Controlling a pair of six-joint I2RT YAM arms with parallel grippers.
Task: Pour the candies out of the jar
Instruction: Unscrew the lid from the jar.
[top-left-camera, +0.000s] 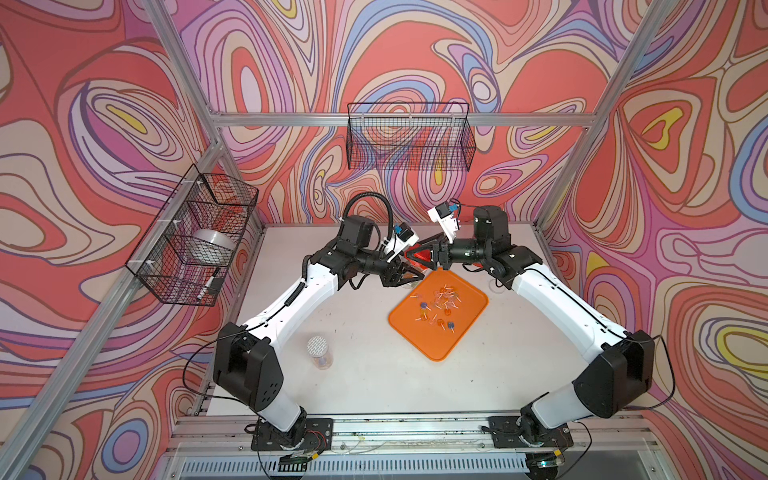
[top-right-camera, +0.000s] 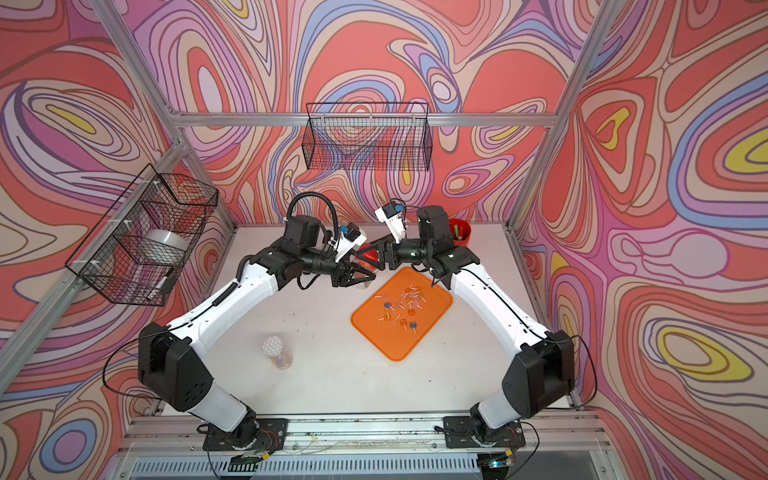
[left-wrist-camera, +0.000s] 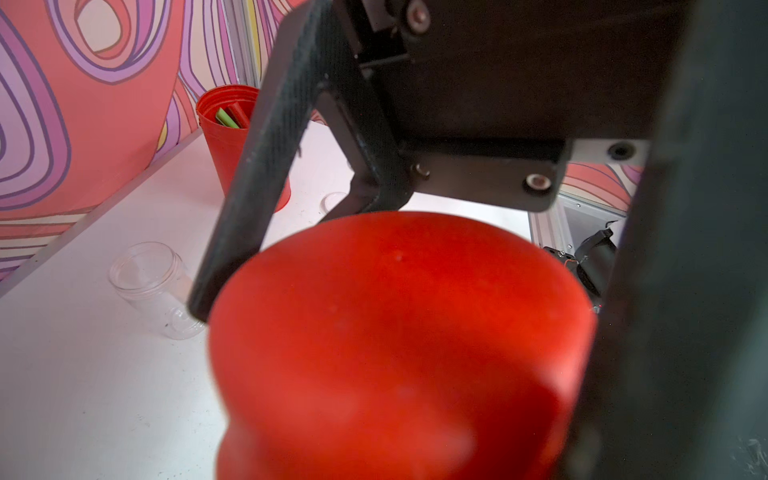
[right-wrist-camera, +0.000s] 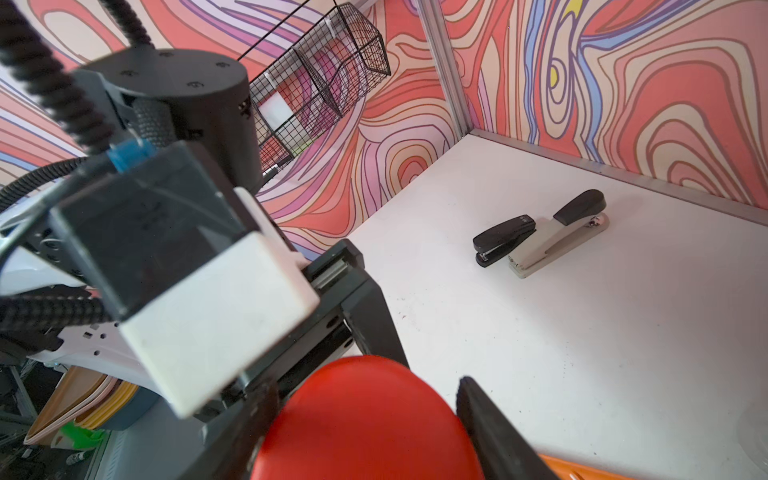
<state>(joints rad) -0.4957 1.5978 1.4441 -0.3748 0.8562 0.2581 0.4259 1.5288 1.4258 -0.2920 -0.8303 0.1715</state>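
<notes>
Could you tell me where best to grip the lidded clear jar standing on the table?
Probably the clear jar's round wall, just below its white lid, coming in level from the side facing the orange tray: it stands upright, with bare table there.

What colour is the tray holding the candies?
Orange; the tray under the candies shows best in a top view.
</notes>
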